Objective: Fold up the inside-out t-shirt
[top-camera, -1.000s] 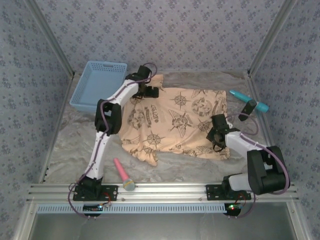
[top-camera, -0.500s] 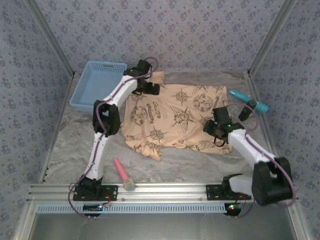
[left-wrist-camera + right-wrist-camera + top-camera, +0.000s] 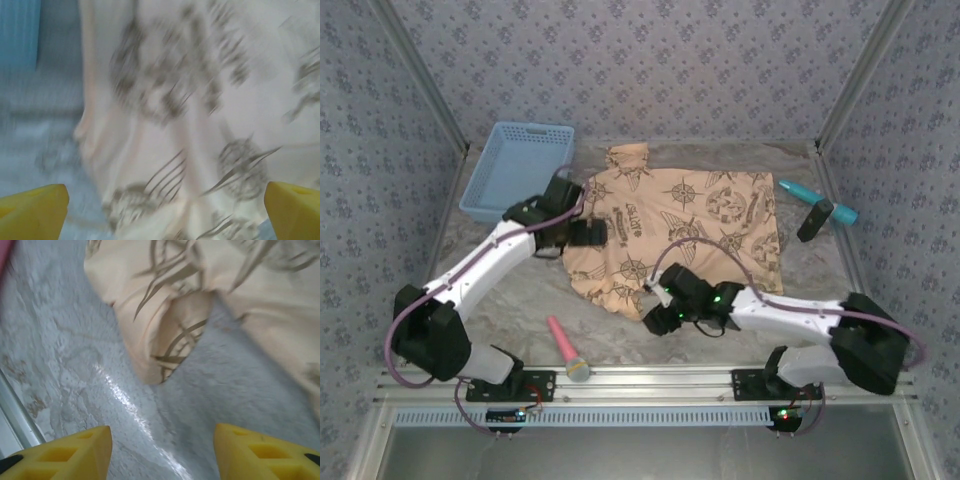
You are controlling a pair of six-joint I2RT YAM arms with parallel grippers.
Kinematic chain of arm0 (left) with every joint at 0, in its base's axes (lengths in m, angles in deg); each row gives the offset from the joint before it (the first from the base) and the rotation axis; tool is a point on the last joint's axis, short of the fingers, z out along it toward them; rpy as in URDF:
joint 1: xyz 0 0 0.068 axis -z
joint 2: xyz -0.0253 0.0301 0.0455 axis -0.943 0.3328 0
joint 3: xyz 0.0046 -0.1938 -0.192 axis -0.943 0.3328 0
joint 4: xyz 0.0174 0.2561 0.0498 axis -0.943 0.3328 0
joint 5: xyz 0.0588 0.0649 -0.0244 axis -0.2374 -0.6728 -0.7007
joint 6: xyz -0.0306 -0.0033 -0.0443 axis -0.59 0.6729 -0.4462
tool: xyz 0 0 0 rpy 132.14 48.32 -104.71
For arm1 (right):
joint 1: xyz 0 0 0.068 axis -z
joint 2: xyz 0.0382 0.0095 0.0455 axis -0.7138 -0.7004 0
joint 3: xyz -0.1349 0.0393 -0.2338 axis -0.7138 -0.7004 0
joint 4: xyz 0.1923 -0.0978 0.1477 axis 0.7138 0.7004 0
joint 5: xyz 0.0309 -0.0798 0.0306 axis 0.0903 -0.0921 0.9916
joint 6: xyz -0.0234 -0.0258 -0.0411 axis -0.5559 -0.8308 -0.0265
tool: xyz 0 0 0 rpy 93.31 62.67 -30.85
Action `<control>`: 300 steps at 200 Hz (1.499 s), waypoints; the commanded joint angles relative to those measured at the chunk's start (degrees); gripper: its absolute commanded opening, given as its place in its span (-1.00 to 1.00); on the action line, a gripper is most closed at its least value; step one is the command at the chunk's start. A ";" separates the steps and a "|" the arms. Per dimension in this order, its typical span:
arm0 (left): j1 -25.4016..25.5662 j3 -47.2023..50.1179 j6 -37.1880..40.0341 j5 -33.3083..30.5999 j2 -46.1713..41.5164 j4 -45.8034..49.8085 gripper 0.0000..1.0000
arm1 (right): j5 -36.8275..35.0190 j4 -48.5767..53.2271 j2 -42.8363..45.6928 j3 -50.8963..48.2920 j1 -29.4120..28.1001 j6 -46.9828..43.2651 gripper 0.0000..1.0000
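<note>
At the far left the pale blue plastic slatted basket (image 3: 520,165) sits on the grey marbled desk (image 3: 480,290), just beside the shirt's left edge and out of the way of any fold. My left claw (image 3: 590,234) hangs over that edge. In its wrist view the yellow fingertips (image 3: 35,207) stand spread wide with nothing between them, so I judge it is lined up to take hold of that side, not holding anything. Near the front rail lies a pink-handled tool with a grey head (image 3: 565,350), apart from the cloth.

The peach-tan cloth t-shirt with dark brown compass and winged prints (image 3: 690,215) lies mostly flat across the middle of the desk, rumpled and folded over along its near left corner. No tidy fold is made yet.

My right claw (image 3: 653,320) sits low at that near corner. Its wrist view shows its fingers parted and empty, above bare desk just short of a curled sleeve or hem opening. I take that as an approach to pinch the corner. Well to the right rest a teal cylindrical tool (image 3: 817,200) and a small black block (image 3: 814,221), clear of the shirt.
</note>
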State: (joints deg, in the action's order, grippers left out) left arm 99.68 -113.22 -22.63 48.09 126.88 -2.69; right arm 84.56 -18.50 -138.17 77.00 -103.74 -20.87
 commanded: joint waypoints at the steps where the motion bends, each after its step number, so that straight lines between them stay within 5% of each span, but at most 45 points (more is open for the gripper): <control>1: -0.17 7.32 -4.65 -1.15 -5.08 -1.27 1.00 | -1.54 -5.30 -6.88 3.18 -2.37 -0.78 0.17; 50: -0.58 14.89 -6.09 1.78 -6.83 -5.93 0.99 | -1.41 -7.64 -18.46 8.92 -1.70 -0.47 0.01; 188: -0.43 19.11 -15.98 -0.80 -7.69 -9.54 0.71 | -4.27 -1.65 -17.20 13.70 -2.01 0.36 0.12; 218: 0.11 19.81 -17.18 2.01 -4.87 -12.52 0.65 | -3.77 -0.97 -22.86 16.43 -2.88 1.18 -0.05; 240: 1.20 20.26 -17.42 2.32 -3.39 -14.41 0.47 | -1.52 -1.20 -22.67 16.72 -2.76 1.59 -0.57; 254: 1.46 20.26 -15.97 2.32 -2.36 -15.91 0.29 | 5.85 -2.13 -19.82 16.63 -1.12 3.88 -0.84; 265: 1.28 19.47 -13.05 1.59 -1.31 -15.95 -0.35 | 16.42 -4.10 -17.52 16.31 1.37 8.34 -0.99; 273: 0.89 17.35 -11.62 1.30 -0.56 -13.14 -0.61 | 22.74 -5.47 -15.87 16.22 2.69 11.98 -1.00; 286: 0.89 13.18 -9.33 0.37 -0.69 -6.04 -0.63 | 31.84 -9.75 -13.04 15.11 4.10 18.56 -1.00; 300: 0.86 11.23 -8.73 -2.03 -2.73 -2.41 -0.58 | 32.52 -11.96 -10.46 13.28 6.63 27.15 -1.00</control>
State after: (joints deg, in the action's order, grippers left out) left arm 100.80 -96.19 -35.02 49.44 126.40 -12.30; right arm 102.68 -24.03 -154.35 92.10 -100.00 -9.18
